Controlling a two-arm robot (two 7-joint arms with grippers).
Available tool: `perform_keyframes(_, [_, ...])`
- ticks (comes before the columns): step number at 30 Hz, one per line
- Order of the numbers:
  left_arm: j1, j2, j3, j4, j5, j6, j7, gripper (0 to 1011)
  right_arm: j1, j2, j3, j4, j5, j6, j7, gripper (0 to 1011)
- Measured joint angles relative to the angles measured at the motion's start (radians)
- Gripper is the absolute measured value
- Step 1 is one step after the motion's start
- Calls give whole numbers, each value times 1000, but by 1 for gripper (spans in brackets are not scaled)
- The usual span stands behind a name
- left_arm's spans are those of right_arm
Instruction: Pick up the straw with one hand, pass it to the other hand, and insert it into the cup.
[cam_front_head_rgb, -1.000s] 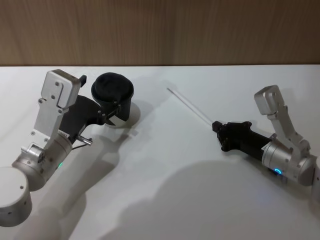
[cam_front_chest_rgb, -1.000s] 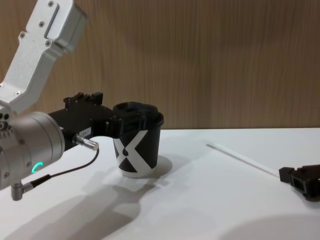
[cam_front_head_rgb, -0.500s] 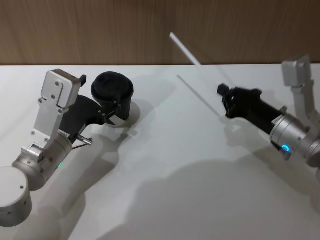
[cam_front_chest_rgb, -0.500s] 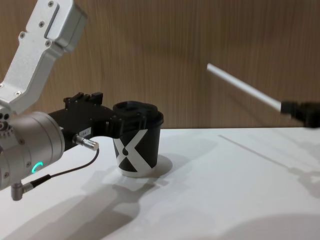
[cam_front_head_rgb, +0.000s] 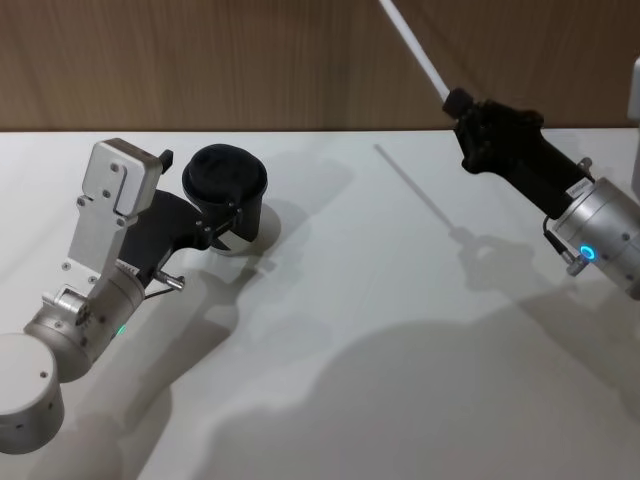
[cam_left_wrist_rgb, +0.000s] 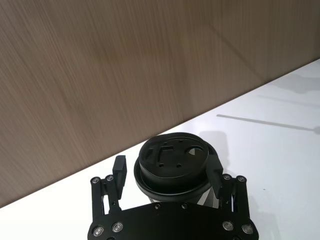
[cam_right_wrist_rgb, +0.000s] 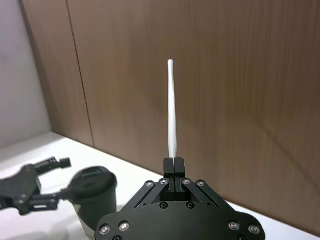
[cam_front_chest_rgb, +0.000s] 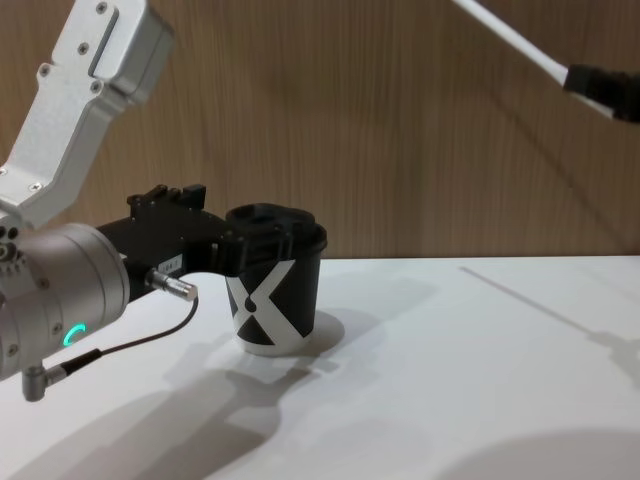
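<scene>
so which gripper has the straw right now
The right gripper, shut on the straw and held high above the table; the left gripper straddles the cup.

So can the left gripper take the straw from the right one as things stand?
Probably not yet. The left gripper sits low, open around the cup, while the right gripper holds the straw high and far to the right. Nothing stands between them.

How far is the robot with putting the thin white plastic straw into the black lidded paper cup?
Pickup looks done: the right gripper holds the white plastic straw aloft. The left gripper sits at the black paper cup. Handover and insertion remain.
</scene>
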Motion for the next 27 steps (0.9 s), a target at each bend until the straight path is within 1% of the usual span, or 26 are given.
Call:
perform_keyframes(1, [0,0,0,0,0,0,0,1000,0,-4,1,-5,15,-2,7,7])
perform_keyframes(6, [0,0,-1,0,0,0,-1,1000,-1,-13,2,-13,47,-6,22,6])
perform_keyframes(9, [0,-1,-3,-3,-6,-2,-10,1000,-4,-19,-3,-17,64,-8,31,6])
perform_keyframes(11, [-1,-1,-6,-5,-14,-4,-19,1000,-4,-20,-4,-17,67,-8,32,6])
perform_keyframes(18, [-13,-6,-21,-17,-67,-21,-76,1000,-8,-27,-21,-16,84,-15,41,6])
perform_keyframes(20, [-22,-11,-28,-22,-96,-30,-106,1000,-9,-29,-26,-13,87,-18,43,6])
perform_keyframes(26, [-45,-26,-40,-23,-157,-45,-171,1000,-9,-30,-38,-5,88,-27,47,6])
perform_keyframes(27, [-52,-31,-43,-22,-174,-48,-189,1000,-9,-30,-41,-2,88,-30,47,7])
